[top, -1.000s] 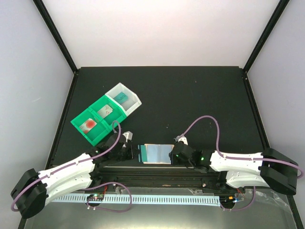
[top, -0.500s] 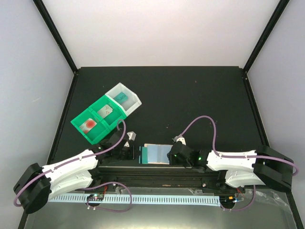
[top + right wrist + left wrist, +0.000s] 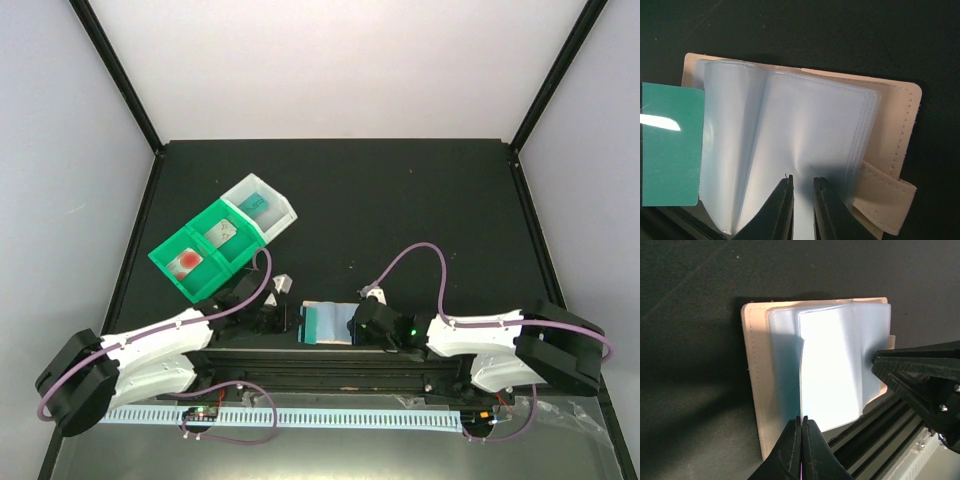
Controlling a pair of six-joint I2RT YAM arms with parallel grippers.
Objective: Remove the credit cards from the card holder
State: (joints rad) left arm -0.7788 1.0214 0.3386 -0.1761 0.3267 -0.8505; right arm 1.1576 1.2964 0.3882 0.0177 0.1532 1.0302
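The card holder lies open at the near edge of the table, midway between the two arms, with one teal card jutting well clear of its pale blue sleeves. Its long axis runs left to right along the table's edge. The card points toward the left arm's side and the strap tab toward the right. Three cards already sit in the bins up-left: a red-blotched card and a pale card in the green bin, and a second teal card in the white bin. By this showing the job is mostly done, though glare hides whether the sleeves hold more. The left gripper has its fingers pressed together at the edge of a glare-white panel, and whether a card sits between them cannot be told. The right gripper, fingers only narrowly apart, bears on the sleeves.
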